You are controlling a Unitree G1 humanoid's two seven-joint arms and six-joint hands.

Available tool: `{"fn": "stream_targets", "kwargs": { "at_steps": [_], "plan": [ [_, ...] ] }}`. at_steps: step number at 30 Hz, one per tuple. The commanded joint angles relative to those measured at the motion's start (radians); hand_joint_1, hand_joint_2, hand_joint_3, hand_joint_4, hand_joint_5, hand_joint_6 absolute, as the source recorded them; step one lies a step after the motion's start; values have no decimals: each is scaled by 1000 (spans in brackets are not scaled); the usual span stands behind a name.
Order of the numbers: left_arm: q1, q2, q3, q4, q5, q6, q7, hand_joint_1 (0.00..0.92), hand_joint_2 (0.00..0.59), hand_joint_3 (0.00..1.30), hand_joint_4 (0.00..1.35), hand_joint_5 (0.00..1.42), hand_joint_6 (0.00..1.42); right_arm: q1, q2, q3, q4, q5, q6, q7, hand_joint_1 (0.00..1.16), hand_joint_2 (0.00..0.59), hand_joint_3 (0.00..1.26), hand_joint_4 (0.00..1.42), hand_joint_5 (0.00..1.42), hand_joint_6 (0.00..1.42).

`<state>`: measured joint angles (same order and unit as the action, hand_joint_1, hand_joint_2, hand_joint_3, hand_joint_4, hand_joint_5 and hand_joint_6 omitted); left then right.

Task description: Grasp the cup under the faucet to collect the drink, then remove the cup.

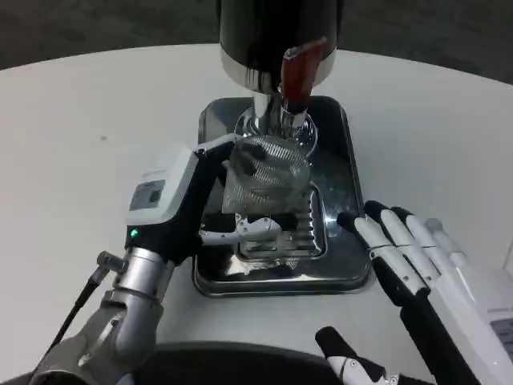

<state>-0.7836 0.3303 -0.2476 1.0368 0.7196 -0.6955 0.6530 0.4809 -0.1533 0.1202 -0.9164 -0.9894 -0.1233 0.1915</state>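
A clear ribbed plastic cup (267, 171) is held above the steel tray (353, 269), directly below the dispenser's faucet with its red lever (300, 70). My left hand (196, 196) wraps around the cup from the left, with one finger (244, 230) lying across the cup's near base. My right hand (417, 261) hovers at the tray's near right corner, fingers apart and holding nothing. I cannot tell if there is liquid in the cup.
The black and chrome dispenser body (276, 36) rises at the back of the tray. White tabletop (80, 136) spreads to the left and right of the tray. A dark rounded edge (240, 361) runs along the bottom of the head view.
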Motion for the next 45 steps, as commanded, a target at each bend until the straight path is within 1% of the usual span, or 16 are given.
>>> {"fn": "stream_targets", "kwargs": {
  "at_steps": [1,8,11,14,18,20,21,23,25,28,32,34,38,40,45],
  "plan": [
    [-65,-27,-30,63,-15,4,15,578,241,907,1022,1184,1285,21,-7,-15,-17,18,-23,-16,373,377,77,0,0,0],
    [-106,-39,-77,114,-5,4,19,576,242,907,1022,1175,1284,34,-3,-19,-19,18,-25,-16,371,373,83,1,0,0],
    [-108,-35,-95,123,-6,-4,10,571,226,889,988,1141,1238,41,0,-18,-22,15,-26,-17,370,371,87,4,0,0],
    [-98,-17,-112,126,-2,-5,13,555,182,834,914,1075,1181,46,7,-17,-23,10,-18,-11,368,370,91,7,0,0],
    [-89,-2,-128,125,6,3,23,513,125,713,752,954,1073,37,15,-19,-19,10,-11,-3,367,369,93,9,0,0],
    [-88,5,-138,123,7,4,27,434,100,634,663,897,1016,29,17,-19,-16,12,-8,3,366,369,96,10,0,0],
    [-88,8,-142,123,8,4,30,397,101,604,630,870,987,26,19,-19,-15,12,-6,6,366,369,97,10,0,0],
    [-87,12,-146,121,5,3,39,351,99,531,553,807,914,22,22,-18,-14,12,-3,10,366,368,100,10,0,0],
    [-87,15,-146,122,-1,3,39,325,95,473,503,761,851,20,26,-16,-14,12,2,15,365,368,102,10,0,0],
    [-85,17,-149,122,-1,8,37,306,82,404,406,639,742,22,30,-15,-16,11,7,20,365,368,103,10,0,0],
    [-77,19,-159,116,2,20,43,297,73,307,316,563,649,26,33,-15,-18,9,10,26,364,368,104,11,0,0],
    [-73,19,-161,112,0,21,45,280,62,226,232,509,570,26,35,-15,-19,11,14,28,367,366,106,11,0,0],
    [-68,21,-160,105,-5,22,45,241,40,56,27,337,323,29,37,-12,-20,13,19,30,372,363,111,11,0,0],
    [-63,24,-153,103,-17,22,35,215,27,7,1,303,250,30,39,-11,-21,14,22,32,374,362,112,11,0,0],
    [-46,35,-135,83,-39,16,25,159,3,0,0,252,183,34,42,-11,-25,15,23,31,377,361,114,11,0,1]
  ]
}}
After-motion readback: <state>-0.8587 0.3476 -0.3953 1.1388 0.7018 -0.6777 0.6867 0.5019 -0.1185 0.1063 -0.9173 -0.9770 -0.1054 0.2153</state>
